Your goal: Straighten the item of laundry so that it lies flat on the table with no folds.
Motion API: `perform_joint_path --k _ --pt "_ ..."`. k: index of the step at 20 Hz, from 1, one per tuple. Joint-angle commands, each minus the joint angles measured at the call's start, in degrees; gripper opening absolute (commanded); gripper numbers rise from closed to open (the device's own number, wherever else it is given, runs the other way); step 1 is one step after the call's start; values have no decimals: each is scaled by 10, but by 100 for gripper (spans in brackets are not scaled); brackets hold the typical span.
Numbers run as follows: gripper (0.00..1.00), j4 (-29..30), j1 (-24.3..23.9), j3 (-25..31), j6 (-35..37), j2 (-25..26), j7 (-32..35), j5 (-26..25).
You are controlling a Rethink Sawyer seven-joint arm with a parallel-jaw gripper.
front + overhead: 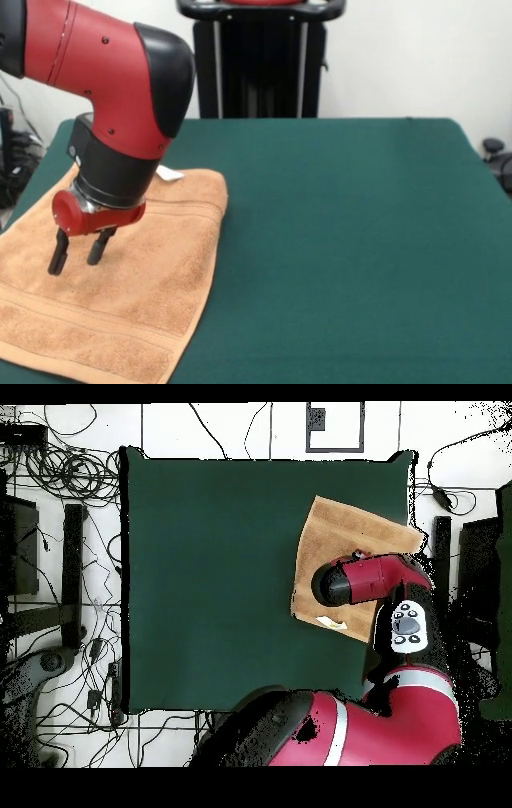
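Note:
The orange-tan towel [136, 280] lies spread on the dark green table [344, 240] at its left side in the front view, with band stripes near its front edge and a small white tag [169, 172] at its far edge. It looks flat, with no folds that show. In the overhead view the towel [330, 534] lies at the table's right side and is partly hidden by the arm. My gripper [78, 252] hangs just above the towel's middle, fingers fully open and empty. In the overhead view the wrist hides the gripper.
The robot's black pedestal [260, 60] stands at the table's far edge. The towel's left corner reaches the table's edge. Cables and stands [60, 584] lie on the floor around the table [220, 584].

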Motion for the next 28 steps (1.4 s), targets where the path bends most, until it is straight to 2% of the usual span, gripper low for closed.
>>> perform_joint_path --k 1,11,28 --pt "100 16 0 7 -12 73 63 -19" --pt "100 3 -13 16 -14 79 44 -22" --pt "100 -19 -3 -11 -14 86 40 -48"
